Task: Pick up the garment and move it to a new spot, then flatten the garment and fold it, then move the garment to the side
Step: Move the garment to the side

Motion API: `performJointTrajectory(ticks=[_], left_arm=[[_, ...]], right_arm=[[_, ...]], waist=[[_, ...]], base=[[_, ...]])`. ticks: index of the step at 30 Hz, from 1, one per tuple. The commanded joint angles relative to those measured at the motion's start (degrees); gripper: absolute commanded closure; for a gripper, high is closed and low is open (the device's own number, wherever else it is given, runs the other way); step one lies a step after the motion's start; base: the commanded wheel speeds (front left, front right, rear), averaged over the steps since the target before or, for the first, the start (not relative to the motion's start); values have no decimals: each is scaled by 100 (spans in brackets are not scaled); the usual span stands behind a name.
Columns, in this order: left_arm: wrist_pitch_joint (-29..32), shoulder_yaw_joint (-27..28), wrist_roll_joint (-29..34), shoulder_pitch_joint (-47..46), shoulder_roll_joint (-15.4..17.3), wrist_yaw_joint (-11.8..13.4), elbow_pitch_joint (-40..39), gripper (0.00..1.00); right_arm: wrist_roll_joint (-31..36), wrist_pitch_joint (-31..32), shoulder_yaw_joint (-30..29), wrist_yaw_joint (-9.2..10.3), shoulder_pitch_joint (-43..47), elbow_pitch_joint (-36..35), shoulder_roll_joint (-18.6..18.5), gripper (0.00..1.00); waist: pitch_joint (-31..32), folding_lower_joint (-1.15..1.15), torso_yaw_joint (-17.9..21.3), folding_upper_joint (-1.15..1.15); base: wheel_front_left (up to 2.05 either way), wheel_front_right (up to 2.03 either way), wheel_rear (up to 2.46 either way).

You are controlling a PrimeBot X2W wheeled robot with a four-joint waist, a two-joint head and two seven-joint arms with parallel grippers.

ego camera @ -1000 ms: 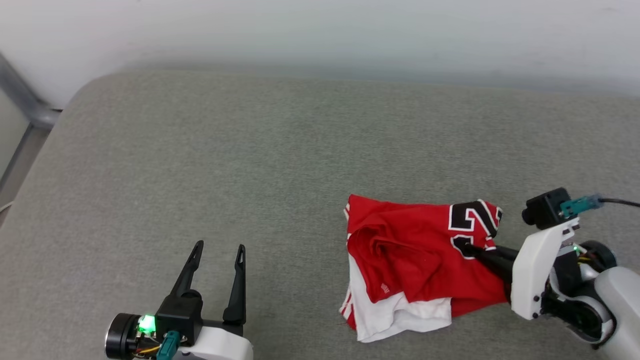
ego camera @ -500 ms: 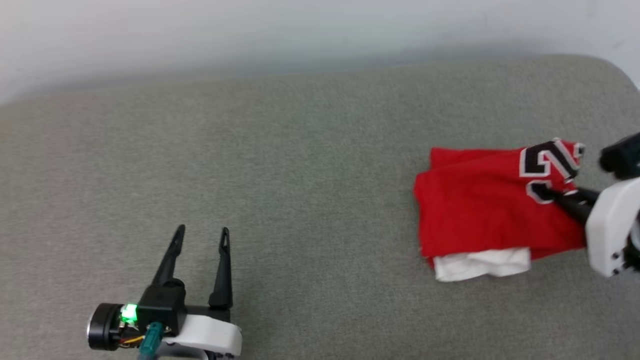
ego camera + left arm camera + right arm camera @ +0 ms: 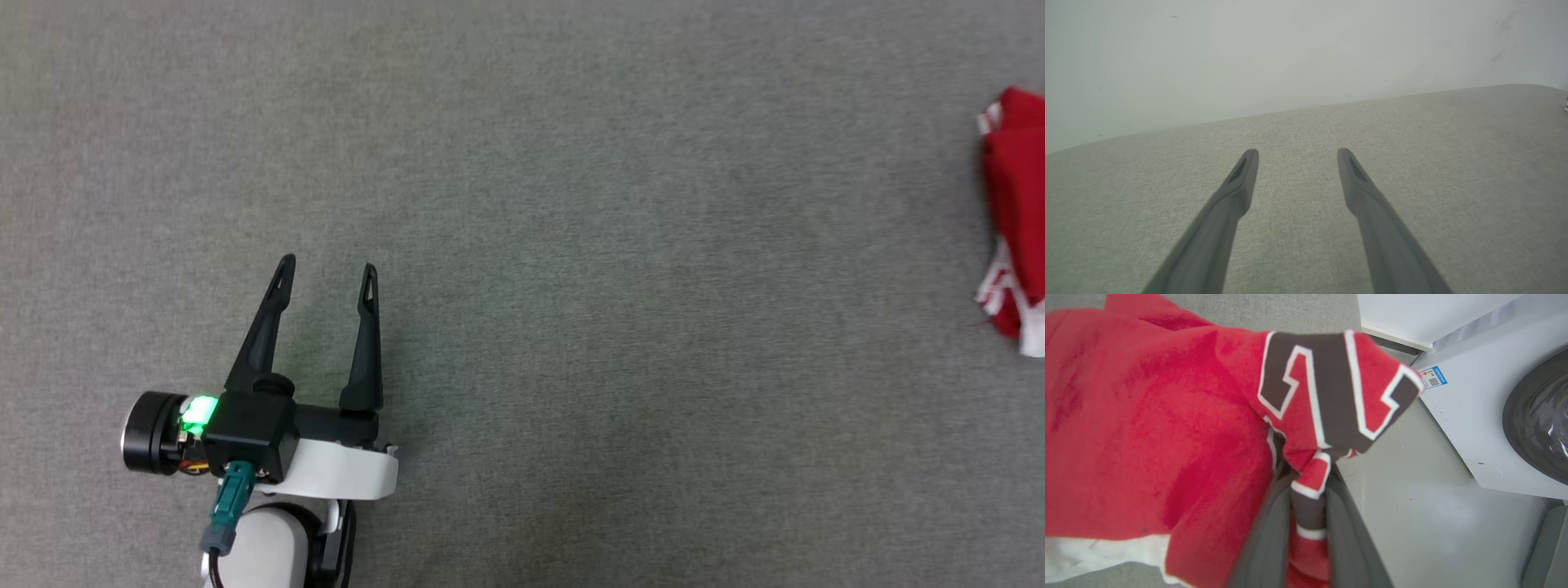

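The garment (image 3: 1016, 204), red with white striped trim, shows as a bunched strip at the head view's far right edge, lying on the grey surface. In the right wrist view the garment (image 3: 1147, 437) spreads red across the left, with a white part at the bottom and a black white-outlined numeral on top. My right gripper (image 3: 1309, 486) is shut on a fold of that printed cloth. My left gripper (image 3: 327, 264) stands open and empty over bare grey fabric at the lower left, far from the garment. The left wrist view also has my left gripper (image 3: 1297, 151) with its fingers spread.
A grey cushioned surface (image 3: 571, 245) stretches across the head view. It ends at a pale wall (image 3: 1290, 49) in the left wrist view. Beside the garment stands a white washing machine (image 3: 1474, 416) with a dark round door, on a pale floor (image 3: 1412, 514).
The camera has moved and now looks further down. The garment, held by my right gripper, has gone right, away from my left gripper, to the picture's right edge. The left gripper stays open.
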State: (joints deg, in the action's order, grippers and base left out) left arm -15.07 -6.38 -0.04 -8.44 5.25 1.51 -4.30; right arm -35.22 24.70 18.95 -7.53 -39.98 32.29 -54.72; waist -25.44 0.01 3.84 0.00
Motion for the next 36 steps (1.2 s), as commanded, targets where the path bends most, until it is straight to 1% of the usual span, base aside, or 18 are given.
performJointTrajectory(ticks=[1, 7, 11, 12, 13, 16, 18, 22, 25, 29, 33, 36], left_arm=[[-12, -8, 24, -79, 5, -3, -46, 0], [-12, -74, 32, -231, 7, 31, -171, 0], [-12, -107, 22, -273, 13, 42, -202, 0], [-12, -109, 16, -277, 13, 49, -199, 0], [-12, -112, 13, -281, 15, 55, -194, 0], [-12, -129, -1, -237, 13, 73, -143, 0], [-12, -133, -12, -182, 16, 87, -111, 0], [-12, -138, -22, -56, 21, 111, -56, 0], [-12, -125, -55, 112, 17, 139, -15, 0], [-12, -75, -83, 367, 13, 189, 6, 0], [-12, -16, -117, 614, 13, 206, 63, 0], [-12, 36, -155, 749, 7, 225, 113, 0]], right_arm=[[69, -37, -83, 9, -129, 92, -70, 100], [461, -214, -577, 9, -396, 731, -64, 100], [756, -314, -839, 9, -505, 999, 81, 100], [818, -321, -915, 9, -523, 1067, 139, 38], [871, -332, -981, 9, -530, 1126, 206, 0], [1137, -392, -1124, 9, -531, 1213, 354, 0], [1403, -540, -1151, 9, -468, 1157, 359, 0], [1714, -1042, -1508, 9, -376, 1011, 606, 0], [1959, -1507, -1763, 9, -225, 726, 791, 0], [2298, -2230, -2198, 9, 37, 105, 1243, 0], [2652, -2848, -2648, 9, 398, -703, 1914, 0], [2906, -3239, -2877, 9, 770, -1438, 2497, 0]], waist=[[-156, -1, -122, 0], [-396, -1, -213, 0], [-454, -1, -240, 0], [-453, -1, -238, 0], [-443, -1, -234, 0], [-324, -1, -229, 0], [-201, -1, -231, 0], [138, -1, -241, 0], [429, -1, -239, 0], [784, -1, -221, 0], [1116, -1, -237, 0], [1352, -1, -283, 0]], base=[[0, 0, 0], [0, 0, 0], [0, 0, 0], [0, 0, 0], [0, 0, 0], [0, 0, 0], [0, 0, 0], [0, 0, 0], [0, 0, 0], [0, 0, 0], [0, 0, 0], [0, 0, 0]])
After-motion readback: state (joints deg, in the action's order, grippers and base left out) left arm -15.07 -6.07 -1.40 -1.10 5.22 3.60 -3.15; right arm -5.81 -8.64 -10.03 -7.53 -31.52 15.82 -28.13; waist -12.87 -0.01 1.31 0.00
